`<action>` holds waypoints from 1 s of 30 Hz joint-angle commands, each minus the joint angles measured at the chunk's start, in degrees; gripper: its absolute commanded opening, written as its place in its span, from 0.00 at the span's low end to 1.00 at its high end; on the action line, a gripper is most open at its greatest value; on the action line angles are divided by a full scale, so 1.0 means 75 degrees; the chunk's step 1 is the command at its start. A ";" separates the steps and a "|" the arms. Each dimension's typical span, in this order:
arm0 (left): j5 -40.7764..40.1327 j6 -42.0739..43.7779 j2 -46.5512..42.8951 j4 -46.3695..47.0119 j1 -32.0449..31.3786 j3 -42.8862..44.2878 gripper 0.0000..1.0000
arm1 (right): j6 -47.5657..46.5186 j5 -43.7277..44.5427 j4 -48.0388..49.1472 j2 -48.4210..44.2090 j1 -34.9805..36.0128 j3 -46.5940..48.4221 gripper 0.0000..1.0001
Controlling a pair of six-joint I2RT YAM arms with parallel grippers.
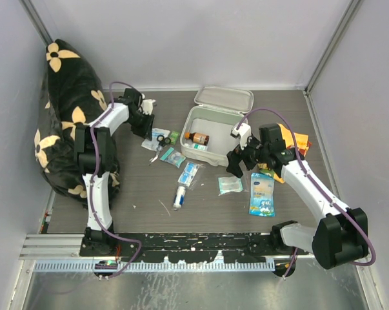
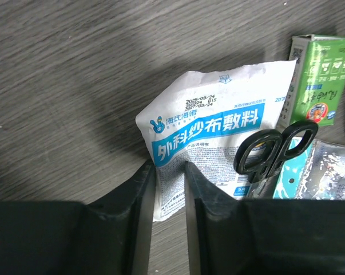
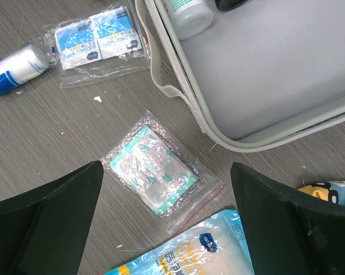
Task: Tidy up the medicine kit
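Observation:
The medicine kit (image 1: 210, 150) lies open mid-table with its lid (image 1: 224, 98) folded back, and a brown bottle (image 1: 197, 137) rests inside. My left gripper (image 2: 169, 172) is low over a white-and-blue gauze packet (image 2: 218, 132). Its jaws stand open with a narrow gap, and the flat packet's near corner lies between them. Black scissors (image 2: 272, 150) rest on that packet. My right gripper (image 3: 166, 169) hangs wide open above a small zip bag of teal-and-white pads (image 3: 152, 169), just in front of the kit's rim (image 3: 189, 103).
A green box (image 2: 321, 77) lies beside the packet. A bag of alcohol pads (image 3: 98, 40), a bandage roll (image 3: 18, 66) and a blue-yellow packet (image 1: 262, 194) lie in front of the kit. An orange-yellow cloth (image 1: 299, 141) sits at its right. A black flowered cushion (image 1: 65, 116) fills the left side.

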 commanded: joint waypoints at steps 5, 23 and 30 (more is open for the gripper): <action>0.0529 -0.0291 -0.0319 0.0263 0.0235 -0.0202 0.15 | -0.0130 0.0079 0.0102 -0.0229 -0.0019 0.0165 0.99; 0.0997 0.1228 -0.2626 0.0463 0.0127 -0.0453 0.00 | 0.0541 -0.1707 0.0307 0.0981 0.0190 0.1961 0.96; 0.1717 0.2502 -0.3668 -0.0053 -0.0784 -0.0934 0.00 | 0.2252 -0.2284 0.0940 0.2042 0.0347 0.3423 0.94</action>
